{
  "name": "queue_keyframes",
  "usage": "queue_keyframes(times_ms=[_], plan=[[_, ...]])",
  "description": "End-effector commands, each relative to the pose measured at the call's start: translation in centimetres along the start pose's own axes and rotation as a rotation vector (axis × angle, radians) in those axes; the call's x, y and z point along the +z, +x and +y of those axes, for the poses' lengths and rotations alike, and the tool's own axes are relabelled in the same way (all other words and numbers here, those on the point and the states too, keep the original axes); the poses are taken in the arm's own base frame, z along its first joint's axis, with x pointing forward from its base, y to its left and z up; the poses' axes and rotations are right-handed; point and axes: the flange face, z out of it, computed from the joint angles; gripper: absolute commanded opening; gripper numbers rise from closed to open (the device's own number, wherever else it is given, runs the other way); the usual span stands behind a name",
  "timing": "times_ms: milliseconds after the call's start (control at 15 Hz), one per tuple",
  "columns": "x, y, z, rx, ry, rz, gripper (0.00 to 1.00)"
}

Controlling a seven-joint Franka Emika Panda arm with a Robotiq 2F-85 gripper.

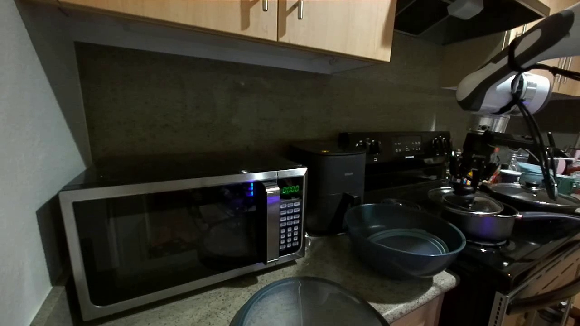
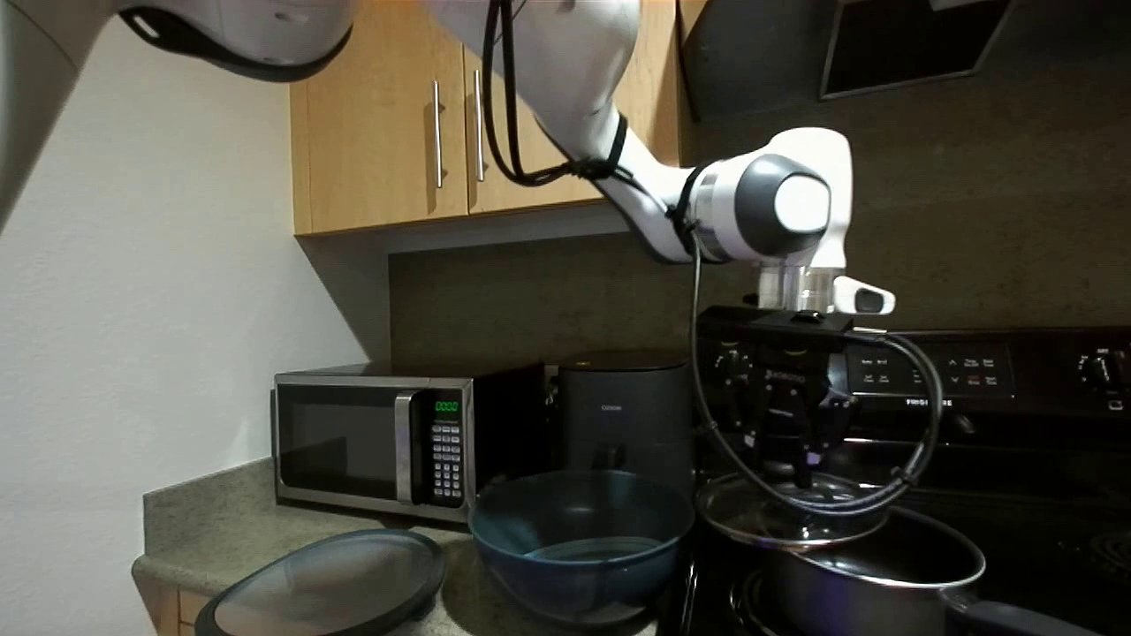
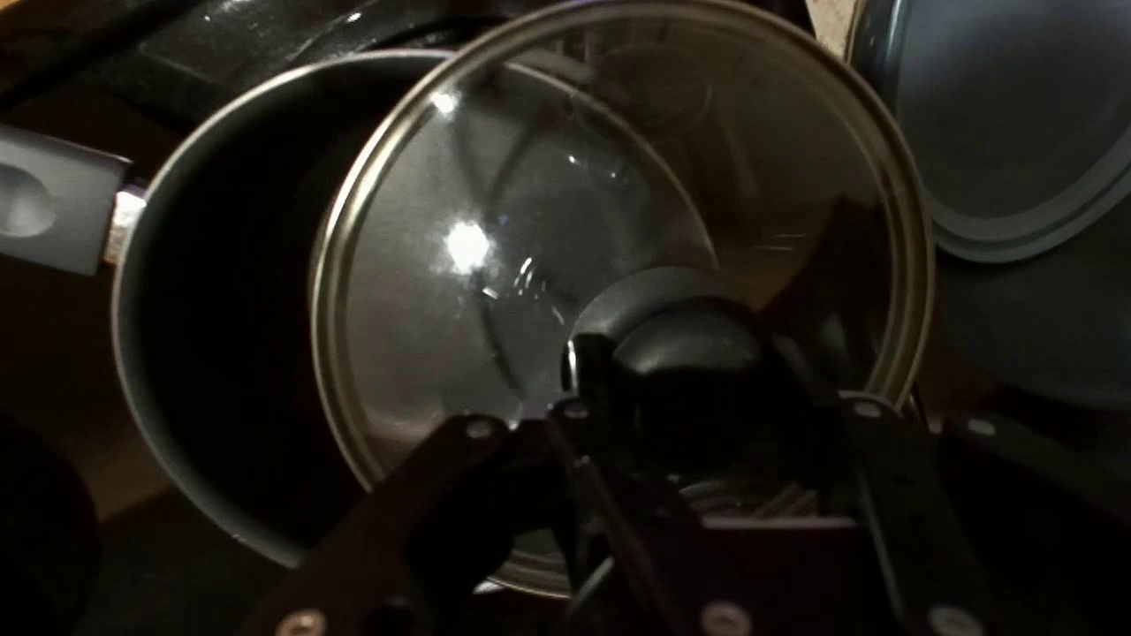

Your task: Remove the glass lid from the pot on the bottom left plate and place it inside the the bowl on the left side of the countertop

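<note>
In the wrist view, holding the glass lid [image 3: 530, 256] by its dark knob [image 3: 685, 340] in the gripper [image 3: 689, 362], closed in on the knob from left and right. Off-centre over the pot [image 3: 230, 309], covering the right part of its mouth in that frame and leaving the left part uncovered; cannot tell whether touching the rim. In an exterior view, can see the lid low and right of centre, overlapping the upper left of the pot, and under both, toward the lower right, the stove [image 2: 1047, 565]. Left of the lid there, can see the wide blue-grey bowl [image 2: 574, 585] on the countertop [image 2: 243, 528], at bottom centre. In both exterior views, can spot a microwave [image 1: 167, 240] left of the bowl and a black air fryer [image 2: 618, 411] behind it. At bottom centre of an exterior view, can make out a cut-off round grey cover [image 1: 312, 303].
</note>
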Motion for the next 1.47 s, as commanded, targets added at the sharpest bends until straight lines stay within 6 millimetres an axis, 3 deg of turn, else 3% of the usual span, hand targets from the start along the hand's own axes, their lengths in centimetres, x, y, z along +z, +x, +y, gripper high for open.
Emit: queue_keyframes(times_ms=[0, 200, 400, 733, 1000, 1400], plan=[[1.7, -1.8, -4.6, -0.123, -0.103, -0.009, 0.22], [2.4, -2.6, -7.8, -0.223, -0.185, 0.004, 0.22], [2.4, -3.4, -9.6, -0.279, -0.206, 0.025, 0.22], [-0.8, -6.8, -11.6, -0.337, -0.085, 0.214, 0.22], [-1.9, -9.7, -13.2, -0.359, 0.000, 0.248, 0.22], [1.0, -13.1, -15.5, -0.423, -0.009, 0.167, 0.22]])
